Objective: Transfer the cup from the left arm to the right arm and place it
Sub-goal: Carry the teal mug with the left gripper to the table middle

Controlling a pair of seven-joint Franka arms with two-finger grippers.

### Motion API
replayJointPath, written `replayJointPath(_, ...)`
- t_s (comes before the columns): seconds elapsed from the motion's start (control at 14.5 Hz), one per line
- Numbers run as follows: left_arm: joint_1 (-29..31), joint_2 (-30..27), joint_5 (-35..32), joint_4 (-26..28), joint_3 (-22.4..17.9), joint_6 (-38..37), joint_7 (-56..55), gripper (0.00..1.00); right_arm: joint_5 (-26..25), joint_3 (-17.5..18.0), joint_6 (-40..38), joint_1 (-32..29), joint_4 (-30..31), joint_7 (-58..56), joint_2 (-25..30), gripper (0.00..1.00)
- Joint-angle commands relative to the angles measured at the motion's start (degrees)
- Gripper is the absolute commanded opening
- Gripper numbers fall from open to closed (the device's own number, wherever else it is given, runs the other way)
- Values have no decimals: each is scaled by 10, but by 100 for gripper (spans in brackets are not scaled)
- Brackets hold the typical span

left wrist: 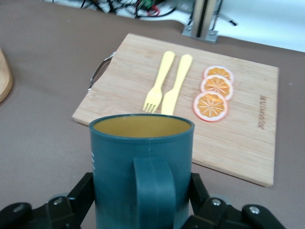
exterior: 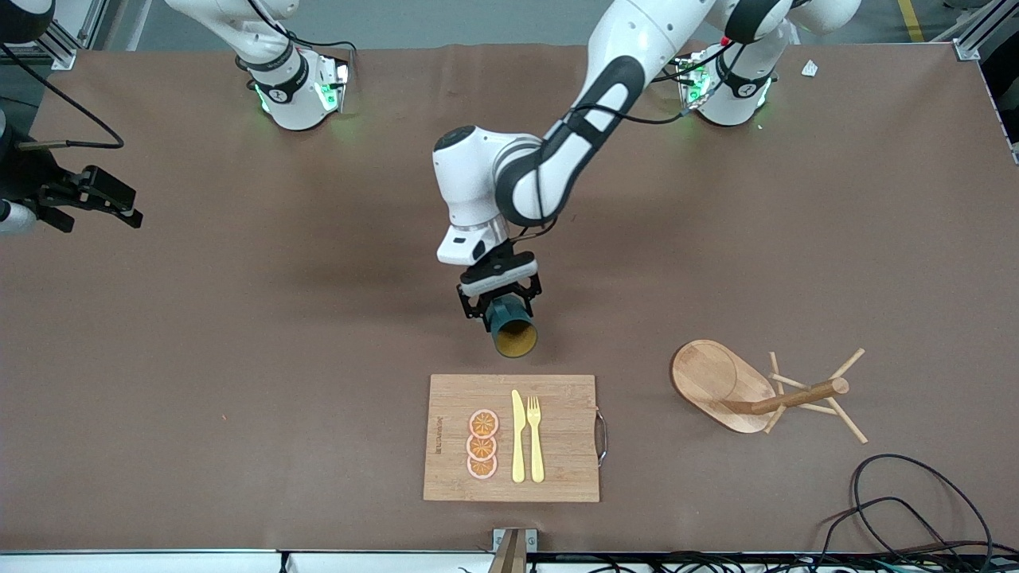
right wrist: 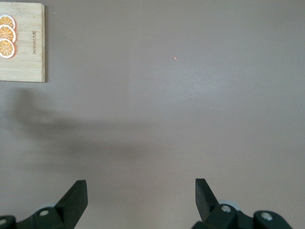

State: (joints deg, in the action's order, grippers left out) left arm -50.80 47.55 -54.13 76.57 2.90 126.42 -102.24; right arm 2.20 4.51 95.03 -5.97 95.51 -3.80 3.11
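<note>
Left gripper [exterior: 500,301] holds the cup [exterior: 512,332] in the air over bare table just short of the board [exterior: 511,438], jaws clamped on the teal wall; in the left wrist view the fingers [left wrist: 76,200] flank the body with the handle [left wrist: 153,191] facing the camera between them. Cup lies tipped: long axis runs out from the jaws toward the front camera, yellow mouth open that way, base toward the wrist. Right gripper [exterior: 99,199] waits over the right arm's end of the table, jaws wide and empty; its wrist view shows only bare table and a corner of the board [right wrist: 21,43]. The two grippers are well apart. Judgement: no handover in mid-air; the left arm must set the cup down on the table and let go, while the right arm stays still. Fork [exterior: 535,438], knife [exterior: 518,436], orange slices [exterior: 482,444] and peg rack [exterior: 764,390] not involved.
</note>
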Motion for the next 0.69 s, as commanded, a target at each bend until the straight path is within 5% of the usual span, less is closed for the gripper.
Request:
replayJointPath(0.0,-31,34,-122,-12,-11,-6,-63,53,-6,-1,-4,3,6,8,12,100)
replayJointPath(0.48,-75,113,-316,-12,-11,-60,-334,53,-6,0,-4,3,6,8,12,100)
replayJointPath(0.62,-86,125,-323,-12,-10,-80,-338,64,-6,0,-4,3,6,8,12,100)
